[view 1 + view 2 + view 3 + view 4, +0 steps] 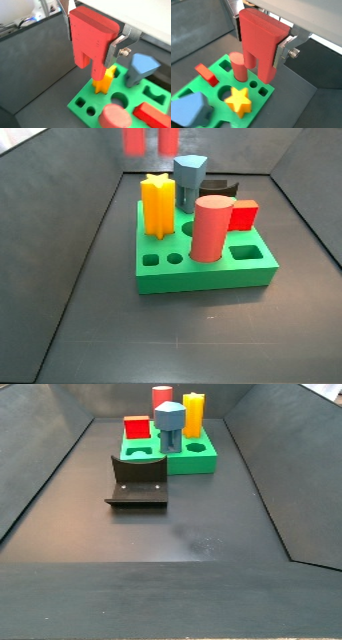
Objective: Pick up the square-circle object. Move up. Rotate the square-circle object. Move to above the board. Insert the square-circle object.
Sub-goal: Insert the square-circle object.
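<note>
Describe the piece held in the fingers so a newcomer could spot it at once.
Start at the green board; above it hangs the gripper. Clamped there is the square-circle object, a flat red block, prongs down. Unlike the red-pink cylinder and red cube, it sits off the board.

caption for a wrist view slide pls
Gripper holds the square-circle object prongs-down above the green board.

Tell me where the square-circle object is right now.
The square-circle object is clamped in the gripper, prongs pointing down, in the air above the board; in both wrist views it hangs near the yellow star piece.
</note>
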